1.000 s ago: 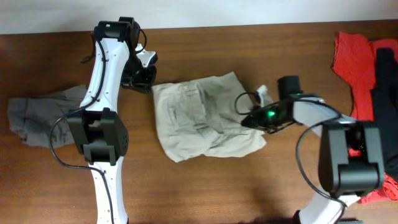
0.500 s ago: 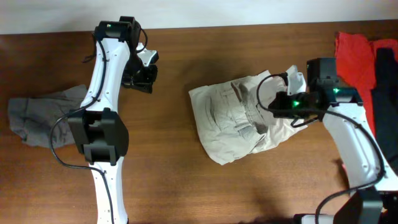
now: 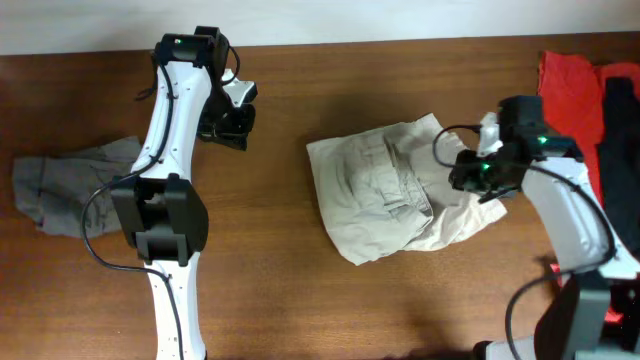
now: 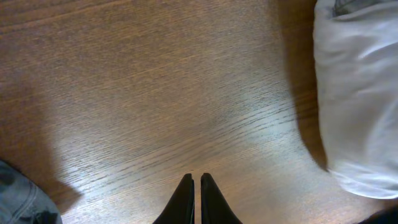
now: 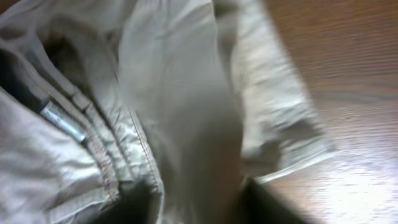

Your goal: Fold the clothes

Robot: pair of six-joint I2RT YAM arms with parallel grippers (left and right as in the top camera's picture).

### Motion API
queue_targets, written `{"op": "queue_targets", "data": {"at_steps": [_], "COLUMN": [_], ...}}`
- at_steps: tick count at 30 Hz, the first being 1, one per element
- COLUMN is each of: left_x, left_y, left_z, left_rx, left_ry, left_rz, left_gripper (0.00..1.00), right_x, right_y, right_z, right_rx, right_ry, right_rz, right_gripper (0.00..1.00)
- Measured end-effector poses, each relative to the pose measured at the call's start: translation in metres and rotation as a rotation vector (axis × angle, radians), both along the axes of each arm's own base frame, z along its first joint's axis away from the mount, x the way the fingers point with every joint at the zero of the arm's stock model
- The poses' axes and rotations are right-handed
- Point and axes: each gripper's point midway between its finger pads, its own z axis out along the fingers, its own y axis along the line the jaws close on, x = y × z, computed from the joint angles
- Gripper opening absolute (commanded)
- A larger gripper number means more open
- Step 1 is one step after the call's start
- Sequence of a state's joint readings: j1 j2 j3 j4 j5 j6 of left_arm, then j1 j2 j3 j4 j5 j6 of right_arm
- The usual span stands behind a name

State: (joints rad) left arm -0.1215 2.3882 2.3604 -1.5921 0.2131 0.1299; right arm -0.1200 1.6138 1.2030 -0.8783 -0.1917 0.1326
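Note:
The beige shorts [image 3: 385,200] lie crumpled on the wooden table right of centre, waistband folds bunched in the middle. My right gripper [image 3: 468,178] hovers over their right edge. In the right wrist view its dark fingers [image 5: 127,205] stand apart, and a ridge of beige fabric [image 5: 186,106] runs between them; the gripper [image 5: 199,202] is open. My left gripper [image 3: 228,118] is at the upper left, away from the shorts. It is shut [image 4: 194,182] over bare wood with nothing in it.
A gray garment [image 3: 60,190] lies at the left edge. A red garment [image 3: 568,90] and a black one [image 3: 620,120] are piled at the right edge, close behind my right arm. Pale cloth [image 4: 357,93] shows at the left wrist view's right side.
My right gripper dragged the shorts to the right, then opened; the raised fabric has dropped and spread flatter. The left arm has not moved.

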Motion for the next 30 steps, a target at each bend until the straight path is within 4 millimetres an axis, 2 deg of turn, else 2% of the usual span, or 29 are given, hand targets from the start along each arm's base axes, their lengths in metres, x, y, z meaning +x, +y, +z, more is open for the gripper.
{"op": "queue_targets", "data": {"at_steps": [3,6,11,14,16,19,24,30], "left_x": [0.002,0.003,0.005,0.005,0.005,0.007,0.008,0.004], "left_y": [0.0,0.0,-0.001,-0.002,-0.003,-0.009,-0.025,-0.039], "left_z": [0.0,0.0,0.0,0.0,0.0,0.0,0.0,0.0], "left_rx": [0.0,-0.001,-0.003,-0.003,-0.004,-0.016,-0.023,-0.024], "left_ry": [-0.006,-0.011,-0.022,-0.022,-0.024,-0.034,-0.05,-0.052], "left_rz": [0.0,0.0,0.0,-0.003,-0.005,-0.014,-0.046,-0.078], "left_gripper": [0.06,0.06,0.06,0.06,0.06,0.07,0.07,0.07], "right_x": [0.008,0.014,0.029,0.034,0.042,0.051,0.061,0.068], "right_y": [-0.021,-0.028,-0.034,-0.038,-0.042,-0.044,-0.03,0.001], "right_z": [-0.019,-0.043,-0.076,-0.086,-0.085,-0.084,-0.086,-0.09], "right_rx": [0.017,0.072,0.131,0.142,0.143,0.169,0.262,0.342], "right_ry": [0.015,0.037,0.016,-0.001,-0.04,-0.088,-0.131,-0.138], "right_rz": [-0.052,-0.05,0.001,0.017,0.028,0.046,0.1,0.182], "right_gripper": [0.87,0.96,1.0,0.99,0.99,0.88,0.79,0.48]}}
